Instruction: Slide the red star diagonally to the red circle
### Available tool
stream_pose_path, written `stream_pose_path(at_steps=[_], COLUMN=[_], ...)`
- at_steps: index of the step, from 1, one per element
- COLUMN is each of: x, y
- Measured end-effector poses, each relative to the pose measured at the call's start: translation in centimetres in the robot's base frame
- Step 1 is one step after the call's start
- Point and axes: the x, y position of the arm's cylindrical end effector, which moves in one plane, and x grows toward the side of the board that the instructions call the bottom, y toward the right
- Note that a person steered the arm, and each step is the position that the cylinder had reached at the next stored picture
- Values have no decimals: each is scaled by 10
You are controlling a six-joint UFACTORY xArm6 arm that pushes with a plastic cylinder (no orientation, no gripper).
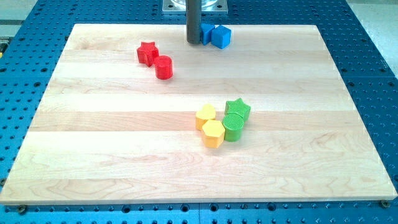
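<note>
A red star (147, 53) lies at the board's upper left. A red circle, a short cylinder (163, 67), stands just below and to the right of the star, touching or nearly touching it. My tip (193, 42) is at the view's top centre, well to the right of both red blocks. It stands against the left side of the blue blocks.
Two blue blocks sit at the top centre: a blue cube (221, 36) and another blue block (206, 33) partly hidden by the rod. Below the centre a yellow heart (206, 116), a yellow hexagon (213, 133), a green star (238, 109) and a green cylinder (233, 127) cluster together. The wooden board (93, 162) lies on a blue perforated table.
</note>
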Motion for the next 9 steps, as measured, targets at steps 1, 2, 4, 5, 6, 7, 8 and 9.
stream_pose_path(at_steps=[1, 2, 4, 5, 6, 7, 8, 9], x=[15, 39, 57, 93, 65, 47, 52, 78], y=[-15, -75, -163, -163, -161, -145, -148, -126])
